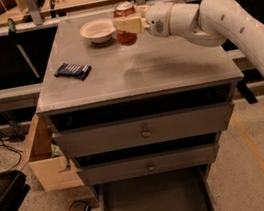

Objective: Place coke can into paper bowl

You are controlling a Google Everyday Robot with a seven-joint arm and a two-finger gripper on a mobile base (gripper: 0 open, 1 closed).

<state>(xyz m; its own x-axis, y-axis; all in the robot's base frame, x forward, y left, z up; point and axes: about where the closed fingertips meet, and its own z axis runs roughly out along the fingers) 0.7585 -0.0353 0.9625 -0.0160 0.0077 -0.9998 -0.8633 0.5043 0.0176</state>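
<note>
The red coke can (126, 35) with a silver top is held upright above the grey tabletop, just right of the paper bowl (97, 30). The bowl is cream-white, shallow and empty, and stands at the back of the table. My gripper (128, 24) comes in from the right on a white arm and is shut on the can, with a cream finger (129, 23) across the can's front. The can is lifted off the surface and close to the bowl's right rim.
A flat dark blue packet (72, 70) lies at the table's left. The grey table (132, 77) has two closed drawers (146, 131) below. An open wooden box (42, 159) stands on the floor at the left. Railings run behind the table.
</note>
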